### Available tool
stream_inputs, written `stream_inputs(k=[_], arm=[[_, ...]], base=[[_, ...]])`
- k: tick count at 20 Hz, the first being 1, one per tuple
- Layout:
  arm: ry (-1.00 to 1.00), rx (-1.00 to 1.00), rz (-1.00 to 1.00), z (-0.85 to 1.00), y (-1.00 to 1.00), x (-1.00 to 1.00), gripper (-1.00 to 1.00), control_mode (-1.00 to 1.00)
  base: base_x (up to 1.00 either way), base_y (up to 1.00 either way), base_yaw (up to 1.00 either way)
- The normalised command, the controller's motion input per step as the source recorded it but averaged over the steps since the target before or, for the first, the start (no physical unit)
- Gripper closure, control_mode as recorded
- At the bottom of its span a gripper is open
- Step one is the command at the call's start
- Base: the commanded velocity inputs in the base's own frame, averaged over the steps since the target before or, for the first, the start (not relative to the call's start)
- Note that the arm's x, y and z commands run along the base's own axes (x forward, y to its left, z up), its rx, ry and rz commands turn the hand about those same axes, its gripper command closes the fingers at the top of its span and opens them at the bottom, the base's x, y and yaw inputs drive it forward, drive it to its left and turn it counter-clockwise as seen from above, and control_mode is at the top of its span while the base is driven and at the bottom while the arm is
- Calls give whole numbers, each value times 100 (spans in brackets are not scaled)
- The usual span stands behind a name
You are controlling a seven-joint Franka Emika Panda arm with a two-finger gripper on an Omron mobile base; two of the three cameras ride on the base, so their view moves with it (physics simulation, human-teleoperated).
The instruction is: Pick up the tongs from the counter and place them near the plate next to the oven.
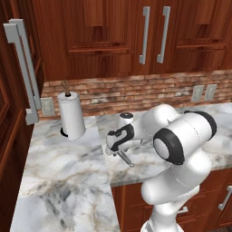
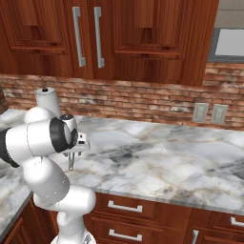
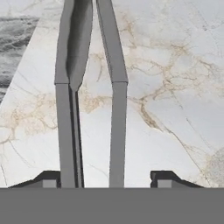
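Note:
The slim silver-grey tongs (image 3: pixel 70 65) lie flat on the white-and-grey marble counter (image 3: pixel 175 87), close to its front edge. Their two narrow arms run straight up the hand view from between my fingertips. My gripper (image 3: pixel 107 179) hangs low over them, its jaws straddling both arms. The left fingertip sits right beside the left arm, while a gap separates the right fingertip from the right arm. From the base views, the tongs (image 1: pixel 126 158) (image 2: pixel 71 161) poke out just below the gripper (image 1: pixel 117 152) (image 2: pixel 72 152). The plate and the oven are out of view.
A paper-towel roll (image 1: pixel 71 115) (image 2: pixel 47 101) stands at the back by the brick wall. The counter (image 1: pixel 63 181) wraps round a corner to the left. Wall outlets (image 2: pixel 209 113) sit on the backsplash, wooden cabinets hang above, and drawers (image 2: pixel 125 207) lie below the front edge.

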Motion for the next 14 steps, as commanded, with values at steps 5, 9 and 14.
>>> stream_inputs(k=[5, 9, 14], arm=[[0, 0, 1, -38, -1, 2, 100, -100], [3, 0, 0, -13, -6, 0, 100, -100], [0, 3, -4, 28, -29, -9, 100, -100]], base=[[0, 0, 0], [0, 0, 0], [0, 0, 0]])
